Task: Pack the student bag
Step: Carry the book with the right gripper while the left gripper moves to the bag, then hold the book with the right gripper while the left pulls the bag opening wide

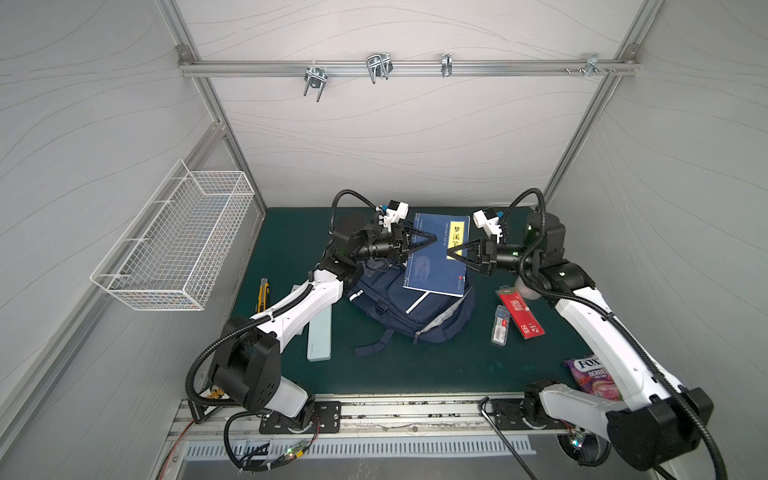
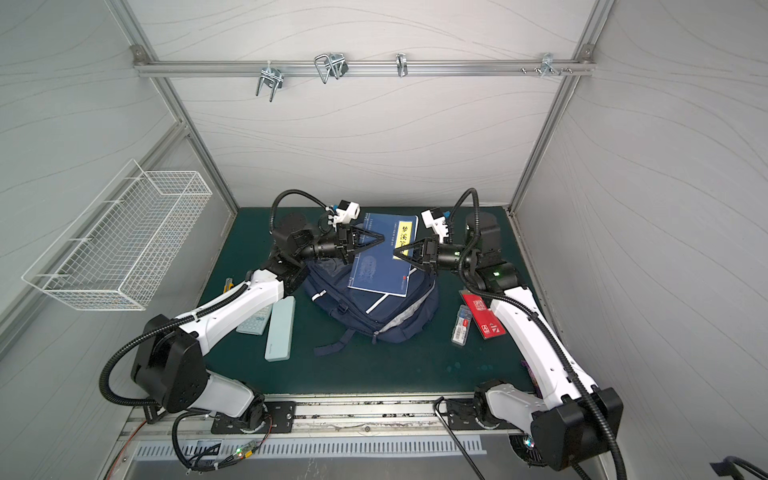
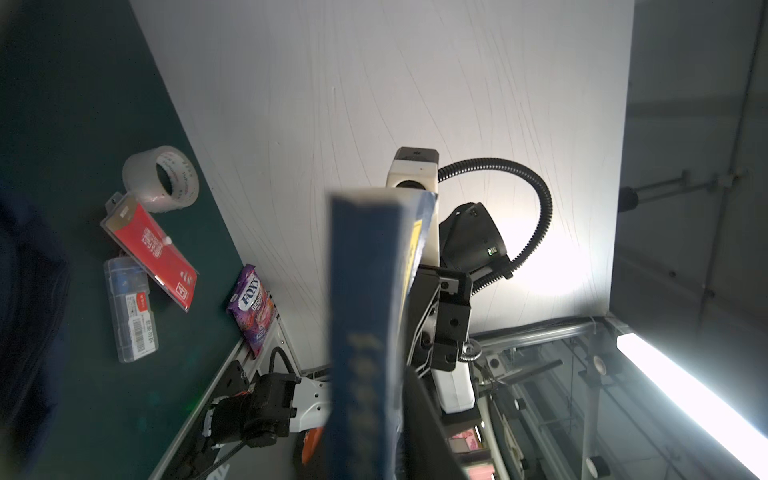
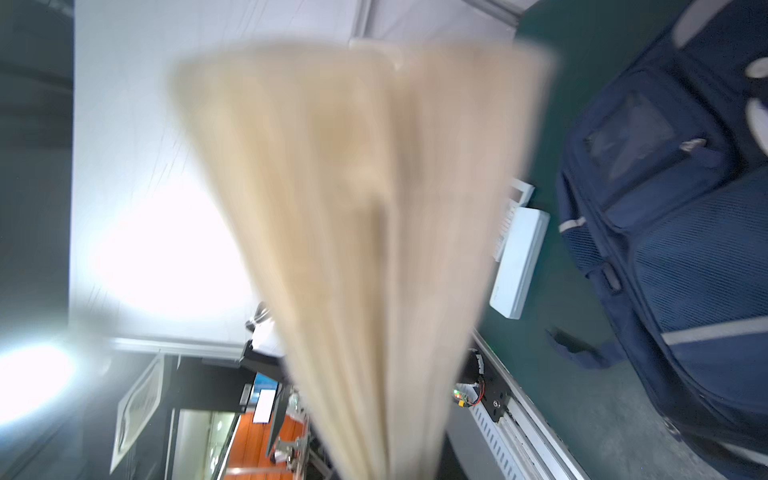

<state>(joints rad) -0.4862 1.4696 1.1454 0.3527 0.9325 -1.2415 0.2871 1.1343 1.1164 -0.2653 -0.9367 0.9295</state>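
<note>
While right claw grips book, student bag lies beneath.

I see the blurred page edges of a beige-paged book filling my middle; beyond it a navy blue fabric backpack lies on the dark green mat, a pale rectangular case near it

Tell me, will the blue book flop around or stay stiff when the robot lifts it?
Probably fairly stiff: the blue book looks flat, lifted over the student bag. Its cover seems thin, so free corners might droop slightly. Likely light too; its lower edge looks slim.
</note>
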